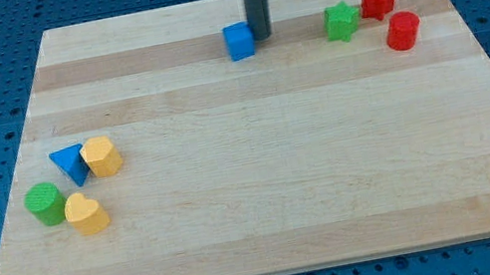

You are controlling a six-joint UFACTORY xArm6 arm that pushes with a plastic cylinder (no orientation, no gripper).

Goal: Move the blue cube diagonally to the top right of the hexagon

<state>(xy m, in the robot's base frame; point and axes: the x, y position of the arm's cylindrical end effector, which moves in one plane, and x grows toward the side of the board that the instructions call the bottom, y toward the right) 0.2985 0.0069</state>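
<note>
The blue cube (239, 40) sits near the view's top middle of the wooden board (273, 183). My tip (263, 36) stands right against the cube's right side, touching or nearly touching it. The yellow hexagon (102, 157) lies far off at the view's left, next to a blue triangular block (70, 164). The cube is well to the right of and above the hexagon.
A green cylinder (45, 204) and a yellow heart (87, 214) lie below the hexagon at the left. A green star (341, 21), a red star (378, 0) and a red cylinder (402, 31) cluster at the top right.
</note>
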